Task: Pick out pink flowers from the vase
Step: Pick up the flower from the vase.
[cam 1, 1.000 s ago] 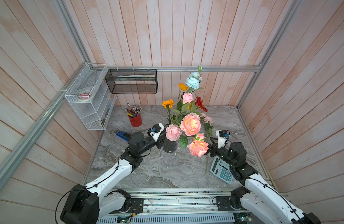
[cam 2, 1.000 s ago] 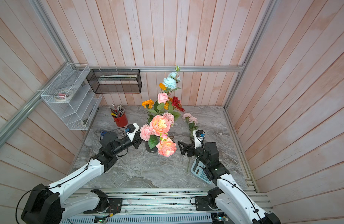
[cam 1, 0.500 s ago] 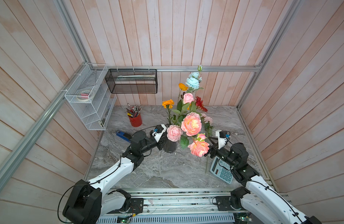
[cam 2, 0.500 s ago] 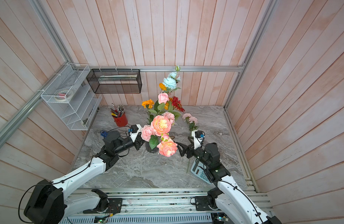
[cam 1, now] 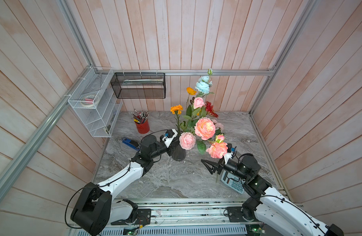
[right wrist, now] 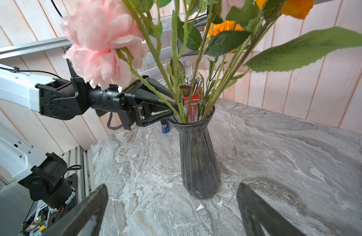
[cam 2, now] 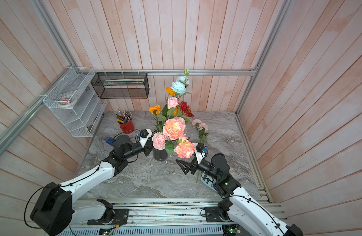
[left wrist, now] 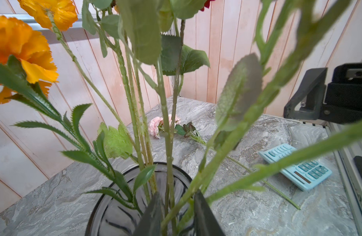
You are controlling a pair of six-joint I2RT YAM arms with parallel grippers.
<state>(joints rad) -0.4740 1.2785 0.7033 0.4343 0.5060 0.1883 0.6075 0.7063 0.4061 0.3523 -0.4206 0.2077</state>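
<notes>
The right gripper (cam 1: pixel 206 166) hangs near the vase (right wrist: pixel 198 155), on its right-arm side, jaws spread wide and empty. The left gripper (right wrist: pixel 175 107) sits just above the vase rim, jaws drawn narrow around a cluster of green stems (left wrist: pixel 169 143); whether they actually pinch, I cannot tell. The vase stands upright on the marble table (cam 1: pixel 165 179). The pink flowers (cam 1: pixel 205 128) are in it, four open blooms and one bud, with two orange marigolds (cam 1: pixel 176 108) in plain sight, two light blue blooms (cam 1: pixel 202 86) and one red bloom (cam 1: pixel 211 109). One more pink spray (cam 2: pixel 199 125) lies flat beyond the vase, well apart; one pale blue calculator (left wrist: pixel 296 165) lies on the vase's right-arm side
</notes>
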